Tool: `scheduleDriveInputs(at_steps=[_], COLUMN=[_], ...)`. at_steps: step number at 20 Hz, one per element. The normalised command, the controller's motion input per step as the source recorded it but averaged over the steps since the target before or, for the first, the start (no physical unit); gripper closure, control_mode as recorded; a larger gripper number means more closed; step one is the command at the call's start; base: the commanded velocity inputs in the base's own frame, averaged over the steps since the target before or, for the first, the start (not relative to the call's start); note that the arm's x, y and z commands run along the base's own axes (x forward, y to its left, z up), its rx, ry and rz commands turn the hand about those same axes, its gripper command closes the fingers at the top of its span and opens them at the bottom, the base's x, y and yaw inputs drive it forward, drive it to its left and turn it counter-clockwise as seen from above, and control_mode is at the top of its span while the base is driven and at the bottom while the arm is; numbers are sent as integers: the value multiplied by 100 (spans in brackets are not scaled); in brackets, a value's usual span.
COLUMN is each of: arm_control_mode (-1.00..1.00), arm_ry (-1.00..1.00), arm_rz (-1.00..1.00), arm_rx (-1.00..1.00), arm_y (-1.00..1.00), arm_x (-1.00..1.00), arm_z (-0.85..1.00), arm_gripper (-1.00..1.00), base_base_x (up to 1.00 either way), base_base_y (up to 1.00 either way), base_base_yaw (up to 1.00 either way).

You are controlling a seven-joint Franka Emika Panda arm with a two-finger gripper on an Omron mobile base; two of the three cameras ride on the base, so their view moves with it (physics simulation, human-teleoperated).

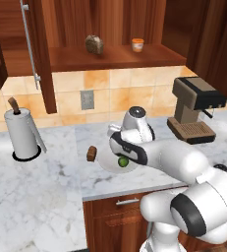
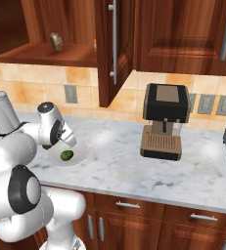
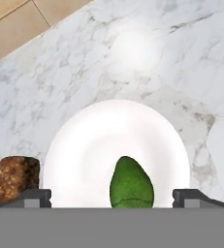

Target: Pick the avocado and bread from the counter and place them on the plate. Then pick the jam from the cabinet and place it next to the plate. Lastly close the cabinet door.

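Hand view: avocado lies on plate
Claw: spread wide, holding nothing
Bread: on tabletop, beside plate

Even, soft light falls across my whole kitchen, bright with no harsh contrast. A pale round glare spot sits on the marble tabletop just beyond the plate, which glows nearly blown-out white. Shadows are faint. The cabinet interior looks dimmer. Everything is rendered, slightly soft and blocky, with no edge distortion.
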Motion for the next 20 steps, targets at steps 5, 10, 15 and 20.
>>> scheduleDriveInputs(at_steps=[5, 10, 15, 20], arm_control_mode=[-100, -100, -100, -100], arm_ry=[-3, -3, 0, -2], arm_rz=[18, 12, 5, 2], arm_rx=[-2, -3, -1, 0], arm_y=[17, 31, 38, 42], arm_x=[-1, -3, 0, 0], arm_z=[0, 1, 1, 2], arm_gripper=[-100, -100, -100, -100], base_base_x=[0, 0, 0, 0], base_base_y=[0, 0, 0, 0], base_base_yaw=[0, 0, 0, 0])
